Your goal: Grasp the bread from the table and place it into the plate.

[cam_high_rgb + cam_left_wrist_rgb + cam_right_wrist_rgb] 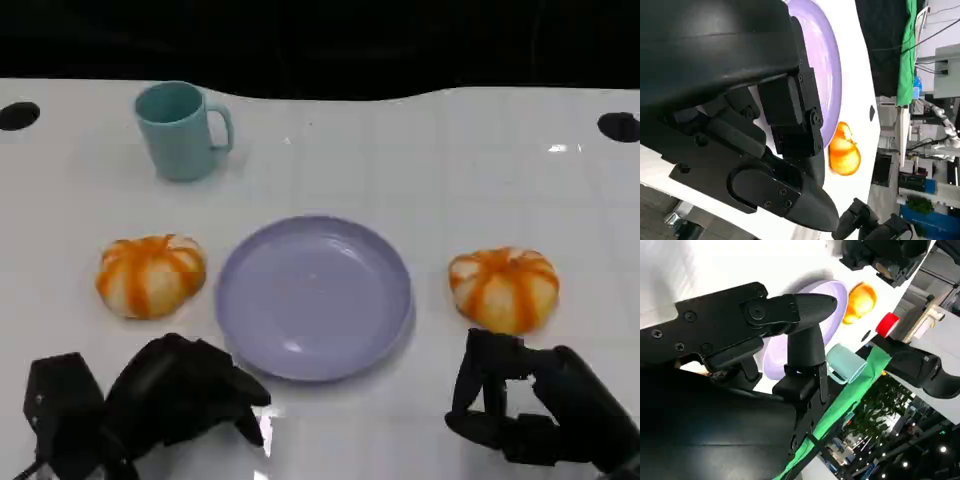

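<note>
Two round orange-striped breads lie on the white table, one on each side of an empty purple plate [313,295]. The left bread [150,275] sits just beyond my left hand [175,395], which holds nothing and hangs low over the table. The right bread [505,288] lies directly beyond my right hand [525,405], whose fingers are closed and just short of it. The left wrist view shows the plate [834,65], the right bread [844,155] and my right hand [870,227]. The right wrist view shows the plate [837,315] and the left bread [860,302].
A teal mug [183,130] stands at the back left, beyond the left bread, and also shows in the right wrist view as the mug [845,365]. The table's far edge meets a dark background. Green cloth and lab equipment lie off the table.
</note>
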